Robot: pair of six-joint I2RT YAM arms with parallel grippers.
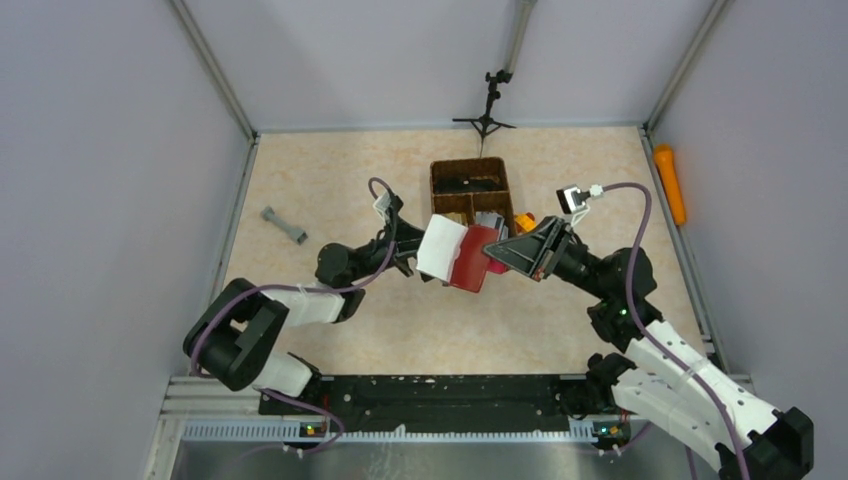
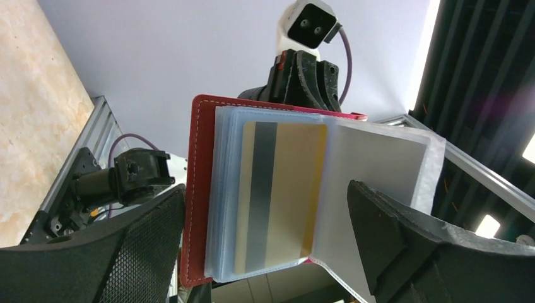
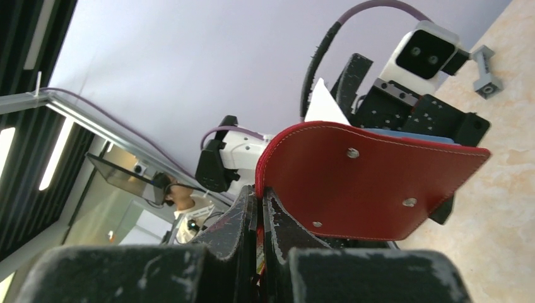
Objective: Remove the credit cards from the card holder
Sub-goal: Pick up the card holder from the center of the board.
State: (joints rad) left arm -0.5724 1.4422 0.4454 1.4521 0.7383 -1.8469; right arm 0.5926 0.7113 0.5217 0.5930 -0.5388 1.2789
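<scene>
The dark red card holder hangs open above the table, between the two arms. My right gripper is shut on the edge of its red cover. In the left wrist view the holder shows a stack of clear sleeves. The front sleeve holds a tan credit card with a silver-grey stripe. One clear page is folded out to the right. My left gripper is open wide, one finger on each side of the sleeves, touching nothing I can see. Other cards are hidden in the stack.
A brown woven basket stands just behind the holder, with a small orange thing at its right. A grey dumbbell-shaped piece lies at the left. A small tripod stands at the back wall. An orange object lies against the right wall.
</scene>
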